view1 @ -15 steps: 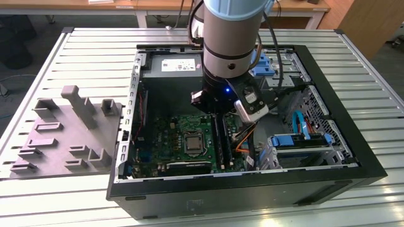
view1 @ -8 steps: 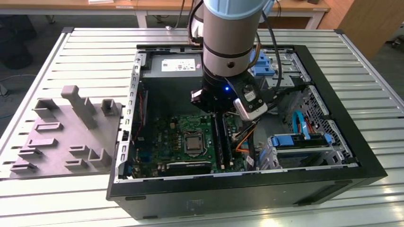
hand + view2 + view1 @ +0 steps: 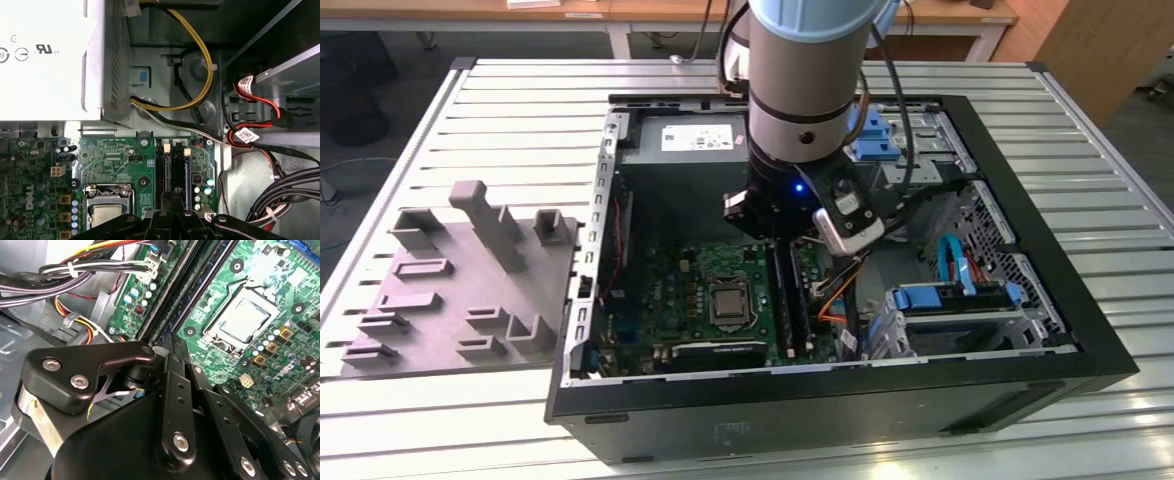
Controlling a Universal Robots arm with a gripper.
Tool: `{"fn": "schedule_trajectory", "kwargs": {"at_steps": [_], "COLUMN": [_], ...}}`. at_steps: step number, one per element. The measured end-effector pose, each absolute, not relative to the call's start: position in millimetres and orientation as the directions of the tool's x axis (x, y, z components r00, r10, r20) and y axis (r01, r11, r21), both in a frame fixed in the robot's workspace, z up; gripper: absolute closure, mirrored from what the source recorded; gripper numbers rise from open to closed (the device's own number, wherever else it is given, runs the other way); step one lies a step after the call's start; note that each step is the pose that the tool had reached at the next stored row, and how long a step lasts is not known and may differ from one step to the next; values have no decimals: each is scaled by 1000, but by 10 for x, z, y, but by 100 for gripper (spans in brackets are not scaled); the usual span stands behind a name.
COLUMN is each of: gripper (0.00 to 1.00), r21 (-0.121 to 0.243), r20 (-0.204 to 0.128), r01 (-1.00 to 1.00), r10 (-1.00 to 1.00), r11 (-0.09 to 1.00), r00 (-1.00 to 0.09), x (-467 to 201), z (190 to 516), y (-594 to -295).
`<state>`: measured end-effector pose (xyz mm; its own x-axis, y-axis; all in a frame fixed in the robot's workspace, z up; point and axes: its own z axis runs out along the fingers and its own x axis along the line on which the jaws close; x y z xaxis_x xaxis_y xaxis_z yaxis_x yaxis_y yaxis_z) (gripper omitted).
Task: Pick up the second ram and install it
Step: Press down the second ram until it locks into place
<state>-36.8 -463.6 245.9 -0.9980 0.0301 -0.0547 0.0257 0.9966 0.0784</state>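
Note:
My gripper point(image 3: 787, 243) hangs inside the open computer case, over the far end of the memory slots beside the green board point(image 3: 670, 292). Its fingers point(image 3: 172, 200) are pressed together with nothing between them, so it is shut. A long dark stick, the second ram point(image 3: 801, 297), lies upright along a slot right under the tips. In both wrist views the stick point(image 3: 178, 172) point(image 3: 186, 292) runs away from the fingertips point(image 3: 169, 346). I cannot tell whether the tips touch it.
The silver processor socket point(image 3: 724, 300) sits beside the slots. The grey power supply box point(image 3: 687, 140) fills the case's far corner. Cable bundles point(image 3: 280, 195) and a drive cage with blue parts point(image 3: 961, 300) crowd the exterior view's right. A grey moulded fixture point(image 3: 467, 280) stands outside the case.

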Motion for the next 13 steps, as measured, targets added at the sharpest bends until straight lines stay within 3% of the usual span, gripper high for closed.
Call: {"fn": "schedule_trajectory", "kwargs": {"at_steps": [13], "gripper": [89], "r21": [80], "r20": [-55], "r01": [26], "r10": [30], "r11": [996], "r00": [-998], "x": [-368], "z": [2434], "y": [-4553]}}
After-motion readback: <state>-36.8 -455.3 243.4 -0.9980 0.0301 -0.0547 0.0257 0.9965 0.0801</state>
